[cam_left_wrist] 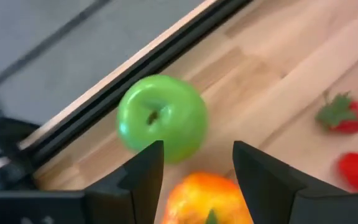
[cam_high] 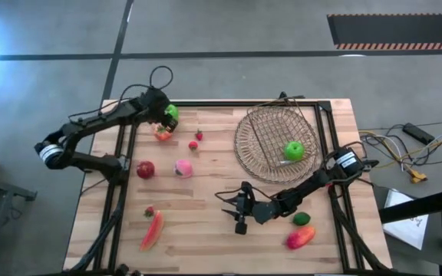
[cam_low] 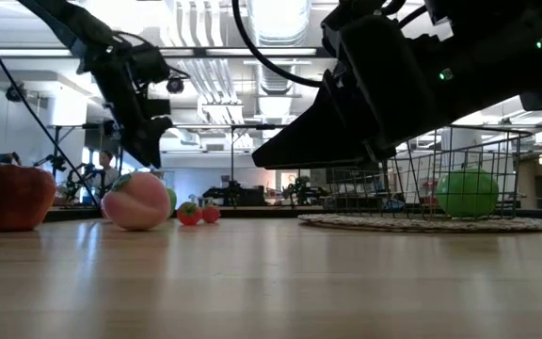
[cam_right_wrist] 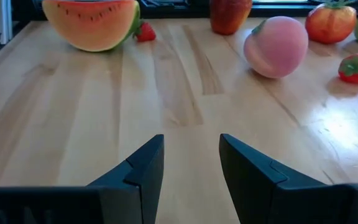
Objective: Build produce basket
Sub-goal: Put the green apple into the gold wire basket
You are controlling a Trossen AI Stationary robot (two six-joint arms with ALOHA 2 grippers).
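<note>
We note the left gripper at the far left corner of the table, fingers parted, with the orange-red tomato between them in the left wrist view; whether the pads touch it we cannot tell. A green apple lies just beyond the fingertips, near the table's black edge rail. The left arm reaches in from the left side, elbow bent, wrist angled down over the corner.

The right gripper hangs low over bare wood near the middle front of the table, fingers partly open and holding nothing. Its arm runs back to the right edge, stretched low along the table.

The basket sits at the far right and holds a second green apple. We see the pink peach and a red apple mid-table, well apart from both grippers, and two strawberries near the left gripper. A melon slice lies front left with a third strawberry beside it. The dark green lime and the red-and-yellow mango lie front right, by the right arm.
</note>
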